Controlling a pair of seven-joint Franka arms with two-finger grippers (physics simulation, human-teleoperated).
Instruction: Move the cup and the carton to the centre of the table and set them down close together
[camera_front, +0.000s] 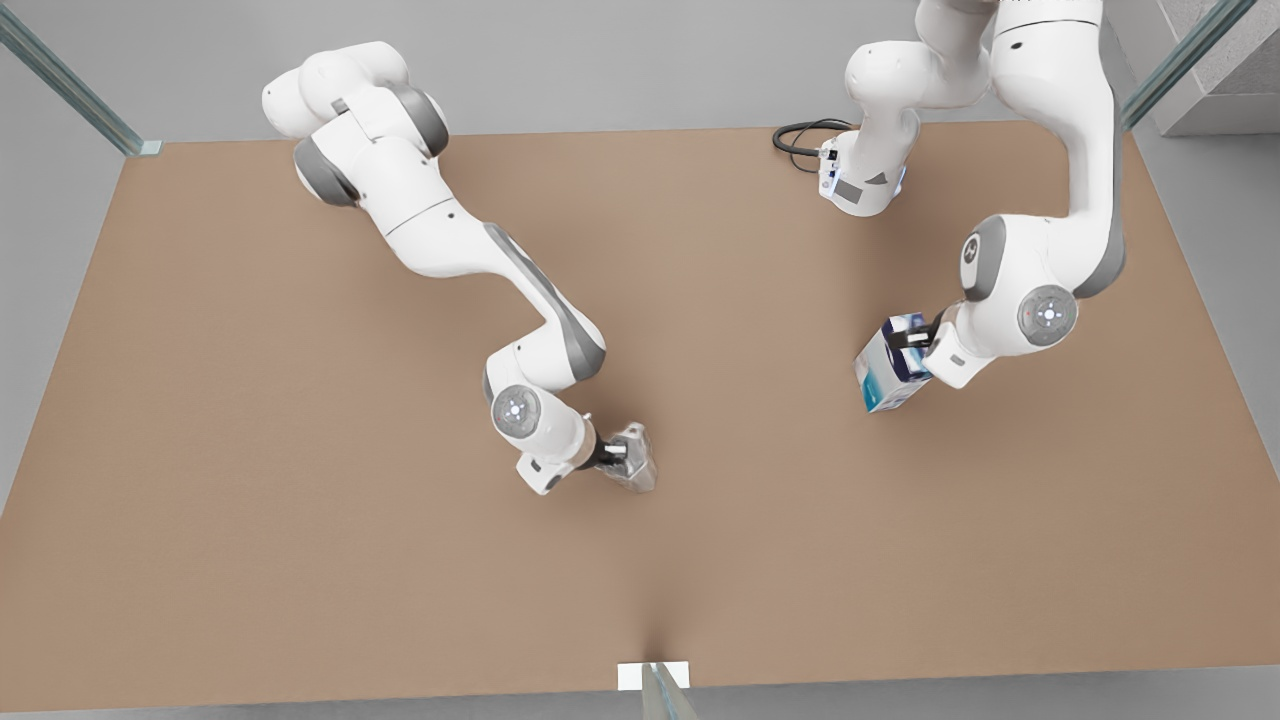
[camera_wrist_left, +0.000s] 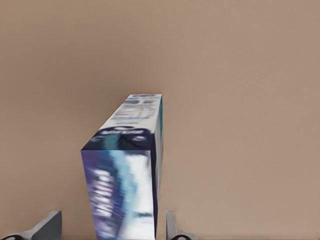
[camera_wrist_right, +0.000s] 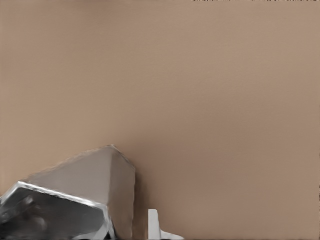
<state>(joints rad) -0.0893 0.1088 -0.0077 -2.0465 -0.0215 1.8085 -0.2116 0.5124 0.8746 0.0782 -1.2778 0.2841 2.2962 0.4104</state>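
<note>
I have only the cup in hand, and I judge this to be the carrying step toward the middle of the table.

My left gripper, at about three o'clock from the table's centre in the front view, is open around the carton. In the left wrist view the carton sits between the two fingers, and a gap shows beside each of them.

My right gripper grasps the cup, just off centre toward seven o'clock. In the right wrist view the cup fills one corner with a finger beside it.

The carton's long axis runs from one o'clock to seven o'clock in the front view, dark top toward one. The cup's pointed end aims toward five o'clock.

The two are well apart. Next, I reckon the cup must go down just off centre and get released.
</note>
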